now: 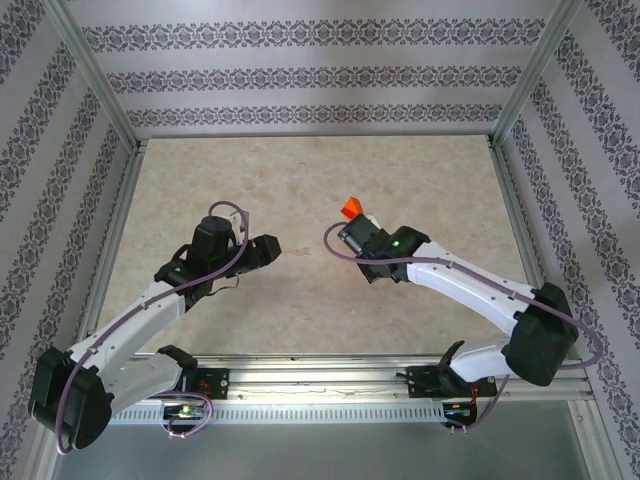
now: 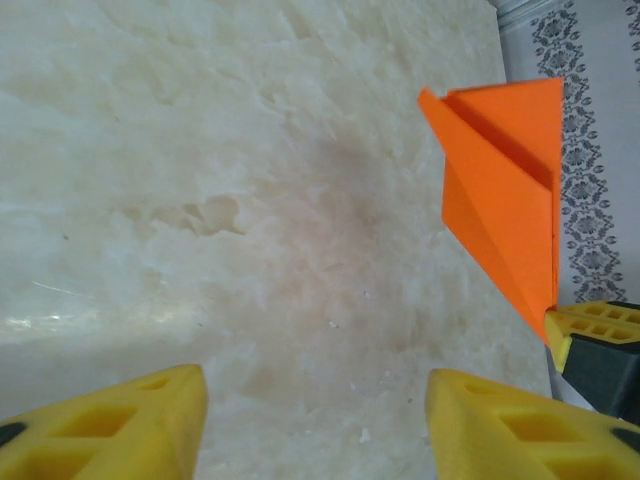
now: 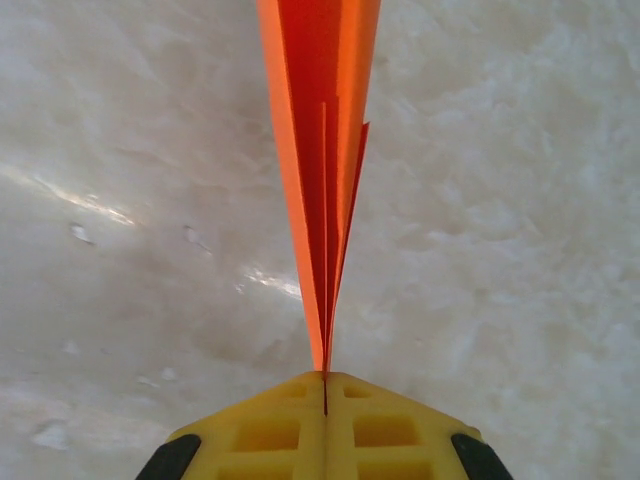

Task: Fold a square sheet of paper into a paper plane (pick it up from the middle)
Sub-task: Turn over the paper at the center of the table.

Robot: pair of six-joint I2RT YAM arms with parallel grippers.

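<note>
Jaws pressed together, the right gripper (image 3: 325, 390) pinches the paper plane (image 3: 318, 150) over the pale marbled table (image 1: 300, 180); the left gripper (image 2: 315, 405) hangs spread nearby. Patterned wallpaper (image 1: 300, 75) lines the enclosure.

orange paper plane (image 3: 320, 150), cream marbled table (image 1: 300, 180)

Orange paper plane (image 3: 322, 180): thin paper, matt, smooth, crisp creases. Pale table top (image 1: 300, 190): marble-look slab, smooth, semi-gloss w/ glare streaks. Yellow fingers (image 3: 270, 430) of right gripper (image 3: 325, 380) & of left gripper (image 2: 315, 385): plastic, matt, moulded w/ square pockets. White arm shells (image 1: 470, 285): plastic, slight gloss; wrist parts black, matt. Grey frame rails (image 1: 300, 365): bare metal, brushed-looking. Patterned walls (image 1: 300, 80): matt covering, material unclear.
</note>
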